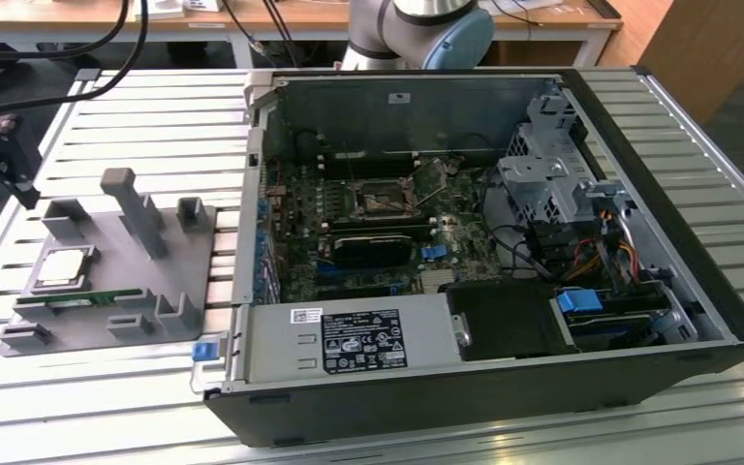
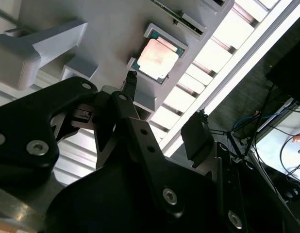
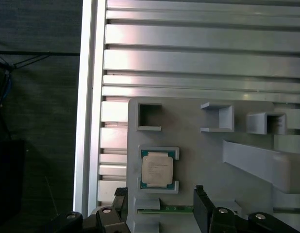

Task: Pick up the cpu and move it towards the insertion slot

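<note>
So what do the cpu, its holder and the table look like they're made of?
By look: cpu has a metal lid, dull silver sheen, over a green board edge. holder is likely plastic, matte uniform grey, maybe printed. table is probably aluminium, with bright reflective slats.

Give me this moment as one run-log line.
gripper: open, over cpu, nothing held | cpu: lying in recess of grey holder | insertion slot: on motherboard inside open case

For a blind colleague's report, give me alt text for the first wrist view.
The cpu lies flat in a square recess of a grey holder on a slatted metal table. The open gripper hangs close to it, not touching.
</note>
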Action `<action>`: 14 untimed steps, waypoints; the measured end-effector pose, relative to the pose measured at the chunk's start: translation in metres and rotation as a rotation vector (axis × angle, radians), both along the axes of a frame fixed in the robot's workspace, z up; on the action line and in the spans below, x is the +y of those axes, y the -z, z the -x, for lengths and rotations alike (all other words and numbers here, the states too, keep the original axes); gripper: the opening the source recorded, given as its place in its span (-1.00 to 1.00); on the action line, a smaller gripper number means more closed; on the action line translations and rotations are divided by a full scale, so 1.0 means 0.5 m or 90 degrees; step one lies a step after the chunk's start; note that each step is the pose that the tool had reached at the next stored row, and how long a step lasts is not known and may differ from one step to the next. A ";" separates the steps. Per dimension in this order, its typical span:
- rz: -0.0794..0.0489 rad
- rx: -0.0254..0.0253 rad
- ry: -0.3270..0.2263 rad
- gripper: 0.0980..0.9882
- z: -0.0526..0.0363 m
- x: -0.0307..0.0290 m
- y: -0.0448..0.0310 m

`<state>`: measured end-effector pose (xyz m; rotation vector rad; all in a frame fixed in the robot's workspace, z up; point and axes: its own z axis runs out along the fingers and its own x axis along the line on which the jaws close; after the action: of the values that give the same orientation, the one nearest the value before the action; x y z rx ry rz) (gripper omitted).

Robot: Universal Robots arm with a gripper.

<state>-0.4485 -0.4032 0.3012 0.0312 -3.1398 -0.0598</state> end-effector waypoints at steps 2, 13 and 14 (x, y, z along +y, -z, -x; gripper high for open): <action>0.000 0.0000 0.000 0.23 0.000 0.000 0.002; 0.000 0.0000 0.000 0.23 0.001 0.000 0.011; 0.000 -0.0001 0.000 0.23 0.001 0.000 0.012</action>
<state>-0.4489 -0.4032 0.2954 0.0312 -3.1400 -0.0600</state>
